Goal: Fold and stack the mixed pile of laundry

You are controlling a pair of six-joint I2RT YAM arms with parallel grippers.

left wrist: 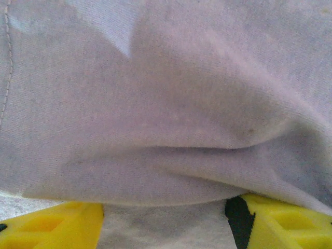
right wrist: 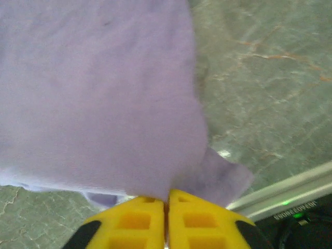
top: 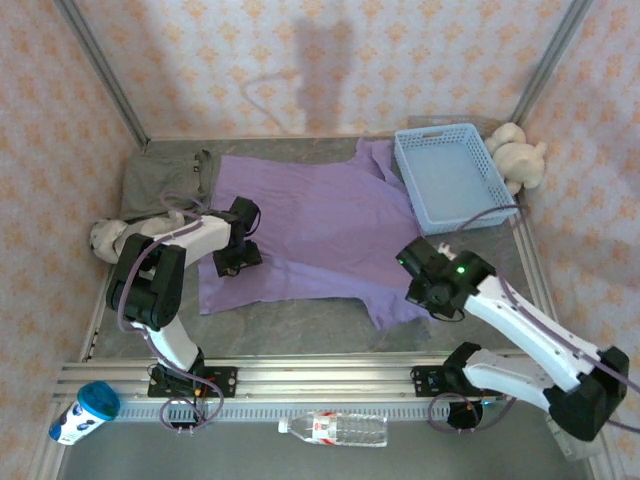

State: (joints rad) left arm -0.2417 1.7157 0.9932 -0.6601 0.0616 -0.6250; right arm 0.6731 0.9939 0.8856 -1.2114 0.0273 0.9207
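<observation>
top view, laundry: the lavender t-shirt (top: 320, 230) lay spread flat mid-table, with the grey-olive garment (top: 170, 178) just beside it at the far left.
top view, my arms: my left gripper (top: 240, 255) sat on the shirt's left side, my right gripper (top: 420, 290) at its near right sleeve.
left wrist: my left gripper (left wrist: 166, 228) stood well apart, the lavender t-shirt (left wrist: 166, 104) bunched over it, nothing clamped.
right wrist: my right gripper (right wrist: 167, 199) was pressed together, pinching the lavender t-shirt (right wrist: 104, 93) by its edge above the table (right wrist: 259, 78).

T-shirt (top: 320, 230) on table (top: 300, 322) centre; smaller garment (top: 170, 180) behind-left, beside it; basket (top: 447, 175) behind-right; plush toy (top: 518, 157) right of basket.
</observation>
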